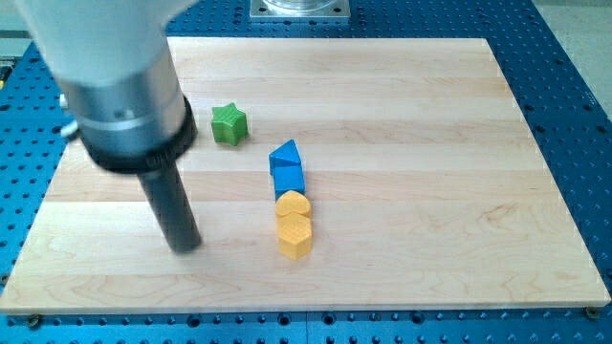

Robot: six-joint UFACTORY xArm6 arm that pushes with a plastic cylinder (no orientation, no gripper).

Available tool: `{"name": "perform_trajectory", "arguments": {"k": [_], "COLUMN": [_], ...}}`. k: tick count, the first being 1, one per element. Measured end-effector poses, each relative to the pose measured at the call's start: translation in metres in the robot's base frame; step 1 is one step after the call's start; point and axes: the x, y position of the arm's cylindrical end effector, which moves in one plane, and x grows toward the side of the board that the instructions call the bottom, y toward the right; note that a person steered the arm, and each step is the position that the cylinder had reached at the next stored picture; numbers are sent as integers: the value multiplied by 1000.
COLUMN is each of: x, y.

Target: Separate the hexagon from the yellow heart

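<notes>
Hand: none, your rod holds nothing; my tip (185, 246) sits well left of the blocks | yellow hexagon (295, 235) touches yellow heart (293, 205) above it, mid-tabletop (430, 191) | enter at the seam, push hexagon toward the view's bottom.

So there's a light wooden tabletop (430, 143) made of joined planks, sitting on a blue perforated base (574, 105) with rows of little holes. A green star block (229, 123) sits toward the view's upper left, on its own. Right of it and lower down are two blue blocks packed together: a blue triangle (285, 153) and, touching its lower side, a blue cube-ish one (289, 179). A grey metal mount (299, 8) pokes in at the view's top edge.
</notes>
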Motion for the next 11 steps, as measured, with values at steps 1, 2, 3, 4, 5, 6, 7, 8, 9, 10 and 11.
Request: {"name": "perform_trajectory", "arguments": {"k": [1, 2, 3, 4, 5, 6, 7, 8, 9, 10, 11], "x": [38, 16, 9, 9, 11, 0, -71, -113, -61, -10, 33], "y": [12, 76, 115, 117, 141, 151, 124, 121, 121, 120, 115]}}
